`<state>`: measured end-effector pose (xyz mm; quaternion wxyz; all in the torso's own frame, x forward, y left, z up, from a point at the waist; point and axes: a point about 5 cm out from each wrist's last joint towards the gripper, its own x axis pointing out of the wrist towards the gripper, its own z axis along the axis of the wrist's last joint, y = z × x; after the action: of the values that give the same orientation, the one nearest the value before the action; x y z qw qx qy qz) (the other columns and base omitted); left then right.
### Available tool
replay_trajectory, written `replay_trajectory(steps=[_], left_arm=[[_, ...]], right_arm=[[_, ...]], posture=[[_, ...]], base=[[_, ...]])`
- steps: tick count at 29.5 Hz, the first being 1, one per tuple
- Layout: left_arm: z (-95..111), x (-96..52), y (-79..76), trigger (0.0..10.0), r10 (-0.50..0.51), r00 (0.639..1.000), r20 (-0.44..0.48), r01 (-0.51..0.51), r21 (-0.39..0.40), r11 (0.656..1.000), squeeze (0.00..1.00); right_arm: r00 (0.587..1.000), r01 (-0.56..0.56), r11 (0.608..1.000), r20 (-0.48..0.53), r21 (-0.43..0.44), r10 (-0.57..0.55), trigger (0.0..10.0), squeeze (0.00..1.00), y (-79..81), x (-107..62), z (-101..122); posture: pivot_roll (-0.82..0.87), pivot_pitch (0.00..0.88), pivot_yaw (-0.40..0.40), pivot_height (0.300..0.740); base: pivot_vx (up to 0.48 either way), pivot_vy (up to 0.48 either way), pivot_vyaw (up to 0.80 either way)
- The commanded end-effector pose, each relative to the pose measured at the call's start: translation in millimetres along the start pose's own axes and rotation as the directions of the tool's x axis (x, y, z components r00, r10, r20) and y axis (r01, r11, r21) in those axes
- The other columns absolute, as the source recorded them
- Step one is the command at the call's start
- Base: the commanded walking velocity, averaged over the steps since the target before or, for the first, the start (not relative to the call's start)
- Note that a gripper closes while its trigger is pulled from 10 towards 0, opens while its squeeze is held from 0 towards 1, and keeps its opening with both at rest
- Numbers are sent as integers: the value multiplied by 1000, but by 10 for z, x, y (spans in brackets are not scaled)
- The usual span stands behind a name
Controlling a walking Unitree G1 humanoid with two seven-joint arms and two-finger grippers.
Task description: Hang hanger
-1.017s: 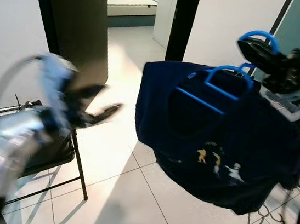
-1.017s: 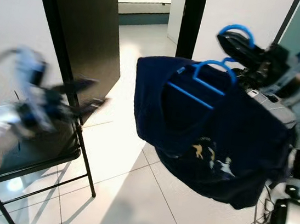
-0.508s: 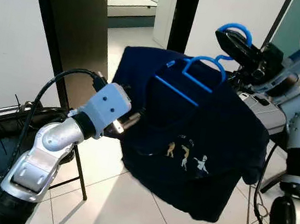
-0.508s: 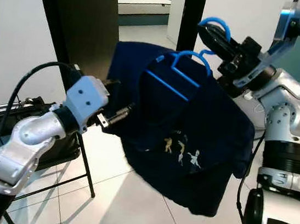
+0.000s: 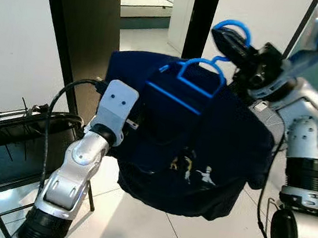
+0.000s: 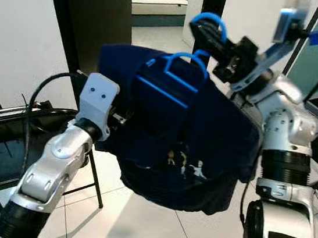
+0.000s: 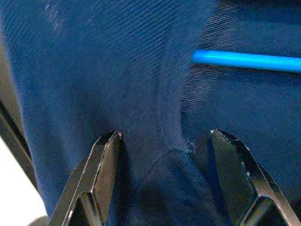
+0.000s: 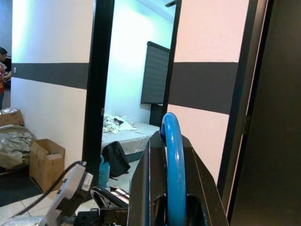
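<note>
One navy woven shirt (image 5: 203, 142) hangs on one blue plastic hanger (image 5: 186, 87), held up between two silver arms. The left gripper (image 7: 164, 160) presses into the cloth, its two black fingers (image 7: 101, 174) spread wide against the fabric, clamping nothing. Higher and farther, the right gripper (image 5: 233, 44) has its fingers closed on the hanger's curved hook (image 8: 173, 165). One folding chair (image 5: 22, 136) stands by the dark door (image 5: 89, 22).
</note>
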<state>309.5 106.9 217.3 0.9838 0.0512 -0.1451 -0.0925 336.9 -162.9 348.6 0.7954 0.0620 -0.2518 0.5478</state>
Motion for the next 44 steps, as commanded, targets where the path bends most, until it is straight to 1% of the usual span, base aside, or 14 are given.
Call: replay_trajectory(steps=[1, 4, 10, 11, 13, 14, 19, 24, 28, 37, 39, 41, 43, 44], left_arm=[[-51, 4, 4, 10000, 35, 999, -29, -36, -41, 999, 0], [-93, 17, 14, 10000, 104, 993, -59, -106, -35, 994, 0], [-93, 15, 10, 10000, 131, 989, -68, -133, -29, 991, 0], [-88, 14, 30, 2667, 143, 988, -63, -145, -13, 989, 0], [-86, 15, 44, 2667, 153, 986, -60, -154, -5, 988, 0], [-78, 14, 70, 0, 165, 985, -52, -165, 15, 986, 0], [-18, 7, 166, 0, 193, 981, -15, -191, 100, 977, 0], [18, 8, 206, 0, 201, 980, 0, -199, 123, 972, 0], [81, -3, 352, 0, 226, 974, 23, -227, 171, 959, 0], [155, 8, 460, 0, 240, 969, 52, -245, 215, 945, 0], [174, 9, 477, 0, 241, 969, 58, -248, 225, 942, 0], [231, 20, 526, 0, 235, 969, 78, -247, 261, 933, 0], [231, 20, 526, 0, 235, 969, 78, -247, 261, 933, 0], [252, 26, 552, 0, 229, 970, 83, -244, 281, 928, 0]], right_arm=[[1000, -15, 1000, 26, -24, 16, 0, 0, 44, 29, 24], [999, -30, 999, 32, -10, 31, 0, 0, 93, 83, -25], [999, -32, 999, 31, -6, 32, 0, 0, 133, 111, -57], [999, -29, 1000, 35, -4, 30, 0, 0, 136, 111, -59], [999, -28, 1000, 38, -4, 28, 0, 0, 137, 111, -59], [999, -27, 1000, 42, -3, 27, 0, 0, 139, 107, -58], [999, -8, 1000, 42, -9, 8, 0, 0, 116, 59, -58], [999, 3, 1000, 40, -11, -3, 0, 0, 104, 45, -59], [999, 23, 1000, 39, -16, -22, 0, 0, 82, 5, -70], [999, 15, 999, -36, -29, -16, 0, 0, 118, -44, -181], [996, 5, 999, -86, -40, -8, 0, 0, 137, -44, -251], [955, -75, 996, -291, -58, 54, 0, 0, 265, -57, -554], [955, -75, 996, -291, -58, 54, 0, 0, 265, -57, -554], [910, -139, 989, -400, -47, 109, 0, 0, 383, -67, -750]], posture=[[98, 0, -50, 740], [95, 0, -48, 740], [96, 0, -45, 740], [98, 0, -42, 740], [98, 0, -42, 740], [98, 0, -40, 740], [100, 0, -36, 740], [103, 0, -35, 740], [105, 0, -28, 740], [108, 0, -26, 740], [108, 0, -25, 740], [108, 0, -23, 740], [108, 0, -23, 740], [105, 0, -18, 740]], base=[[0, 0, 0], [0, 0, 0], [0, 0, 0], [0, 0, 0], [0, 0, 0], [0, 0, 0], [0, 0, 0], [0, 0, 0], [0, 0, 0], [0, 0, 0], [0, 0, 0], [0, 0, 0], [0, 0, 0], [0, 0, 0]])
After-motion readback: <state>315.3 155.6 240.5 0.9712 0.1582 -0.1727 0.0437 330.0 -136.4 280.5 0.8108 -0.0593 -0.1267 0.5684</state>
